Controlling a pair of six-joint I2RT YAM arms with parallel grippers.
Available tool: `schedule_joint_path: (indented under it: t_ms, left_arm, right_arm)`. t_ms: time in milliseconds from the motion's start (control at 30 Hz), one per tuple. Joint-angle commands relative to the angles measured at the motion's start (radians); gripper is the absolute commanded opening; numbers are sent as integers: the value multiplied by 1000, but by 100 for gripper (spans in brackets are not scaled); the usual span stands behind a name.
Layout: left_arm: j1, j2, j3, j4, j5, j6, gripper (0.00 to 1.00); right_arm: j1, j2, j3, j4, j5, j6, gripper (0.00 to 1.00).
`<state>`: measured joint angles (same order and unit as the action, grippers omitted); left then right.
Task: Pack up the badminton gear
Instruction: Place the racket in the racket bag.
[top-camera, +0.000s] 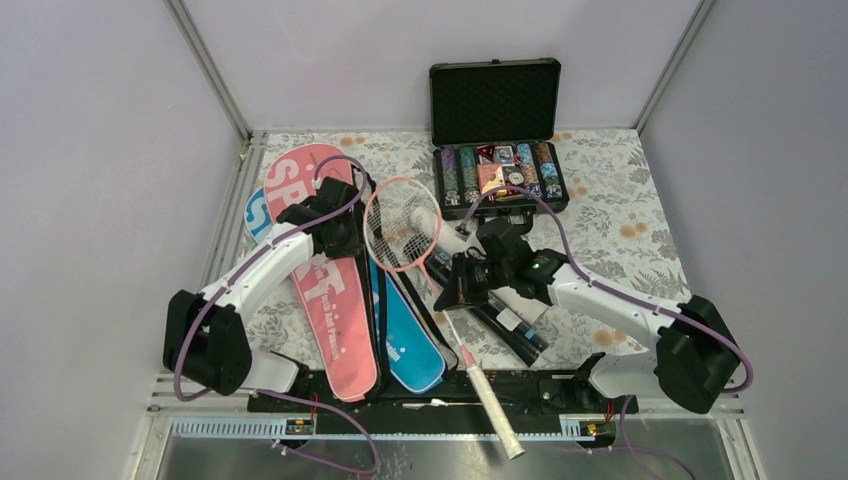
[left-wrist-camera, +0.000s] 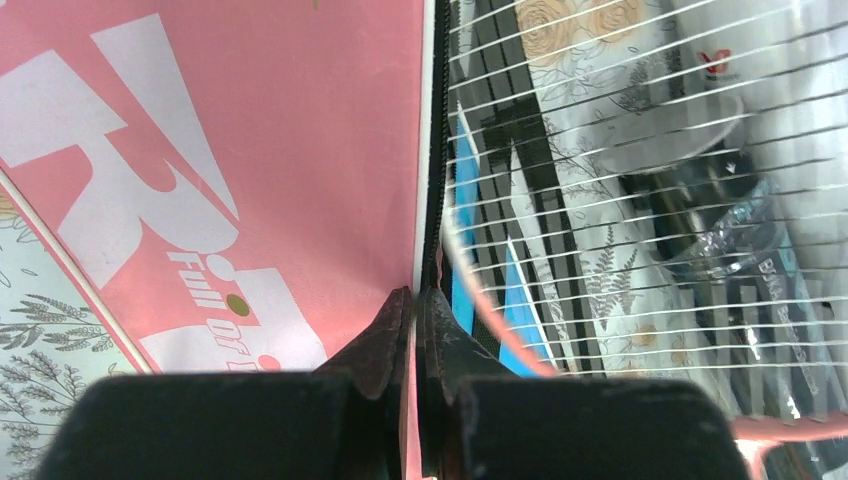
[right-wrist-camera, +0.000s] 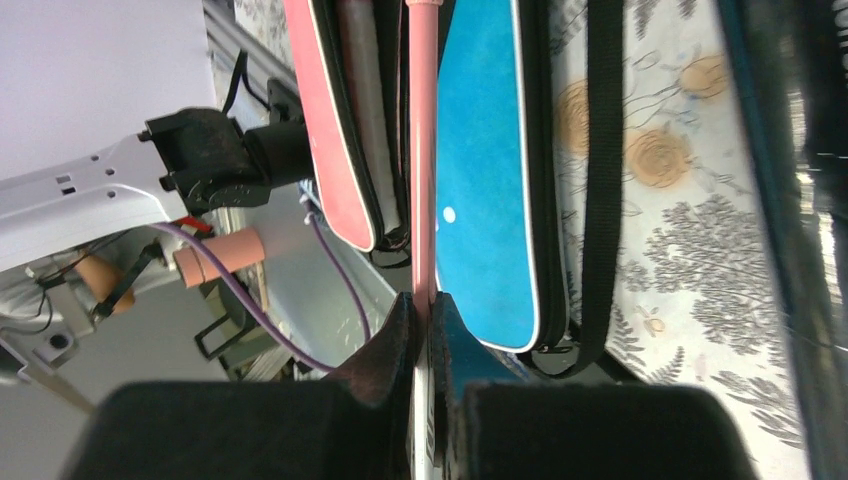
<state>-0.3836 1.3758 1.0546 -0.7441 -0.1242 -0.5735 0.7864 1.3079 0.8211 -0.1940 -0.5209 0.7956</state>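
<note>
Where the bench (top-camera: 620, 200) ends at its near edge, the white-wrapped handle (top-camera: 492, 405) of one pink racket (top-camera: 398, 235) sticks out past the edge, right of centre. Its shaft runs up and left from there. The right gripper (top-camera: 447, 292) is clamped on that pink shaft, and the right wrist view shows the shaft pinched between its two fingers (right-wrist-camera: 395, 330).

Two racket-shaped covers lie on the left half, narrow ends toward the near edge. One pink cover (top-camera: 325, 285) with white lettering lies on top. One blue cover (top-camera: 408, 345) lies just right of it, and more blue shows beyond the pink cover's far-left side. Whether the two blue parts belong to one cover cannot be told.

The left gripper (top-camera: 345, 232) sits at the right edge of the pink cover. Its fingers (left-wrist-camera: 385, 335) are closed on the cover's zipped rim, with pink material between them.

Right beside it lies the racket's strung head, over the floral cloth near the bench's middle. Through the strings the left wrist view shows a clear tube, blurred.

One dark tube (top-camera: 512, 325) lies under the right arm, slanting toward the near-right.

At the far edge stands one black poker-chip case (top-camera: 495, 100), its lid up.
</note>
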Motion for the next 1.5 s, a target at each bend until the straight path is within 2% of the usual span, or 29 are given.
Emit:
schedule_joint_path:
  t_ms: [0, 100, 267, 467, 633, 833, 1100, 1333, 1400, 1467]
  left_arm:
    - [3, -79, -9, 64, 59, 78, 0]
    - [2, -103, -15, 64, 92, 95, 0]
    - [2, -138, -24, 53, 165, 38, 0]
    - [2, -178, -42, 61, 257, -29, 0]
    - [2, -237, -98, 69, 287, -111, 0]
    - [3, -296, -142, 85, 348, -191, 0]
    - [18, -384, -235, 214, 454, -392, 0]
    - [21, -409, -323, 297, 420, -528, 0]
    - [24, -418, -346, 314, 397, -555, 0]
    - [31, -435, -369, 335, 375, -587, 0]
  right_arm:
    - [51, 45, 34, 169, -102, 82, 0]
    - [64, 90, 26, 305, -125, 139, 0]
    - [66, 224, 99, 412, -121, 161, 0]
    - [66, 412, 304, 369, -80, 60, 0]
    - [66, 556, 477, 349, 37, -30, 0]
    - [66, 715, 617, 429, 140, -37, 0]
    - [66, 791, 650, 514, 374, -21, 0]
    - [81, 780, 619, 559, 513, 23, 0]
    - [91, 770, 617, 539, 533, 30, 7]
    - [101, 755, 620, 501, 529, 19, 19]
